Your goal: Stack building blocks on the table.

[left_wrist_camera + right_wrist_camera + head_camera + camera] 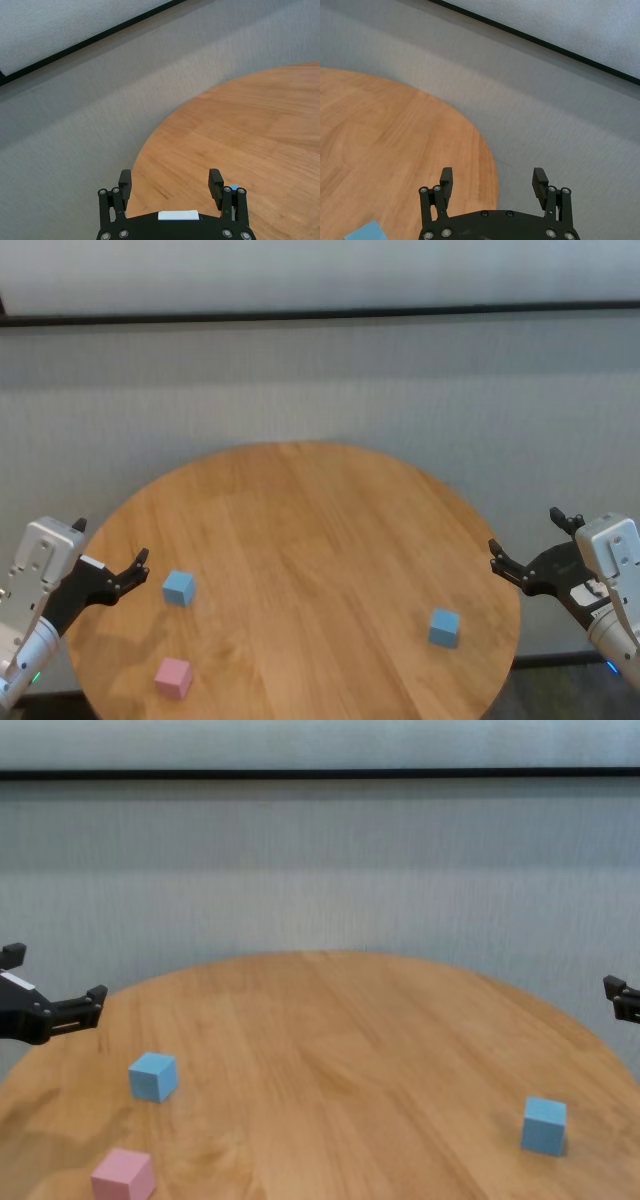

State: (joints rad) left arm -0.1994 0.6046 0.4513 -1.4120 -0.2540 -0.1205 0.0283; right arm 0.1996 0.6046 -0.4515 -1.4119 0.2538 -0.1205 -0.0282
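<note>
Grey wall behind table (300, 540) | blocks (179, 588) scattered apart | left gripper (112, 565), right gripper (530, 545) jaws released

Bare table (310, 540) centre between three well-apart blocks (two left (179, 588) (173, 677), one right (444, 627)).

The head camera is looking steeply down on the round table (310, 540); the chest camera is sitting lower, facing across it — both are sharing the three blocks. Each wrist camera is riding close behind its open gripper — left gripper (171, 186), right gripper (493, 180) — and looking past the fingers over the table's edge toward the wall.
</note>
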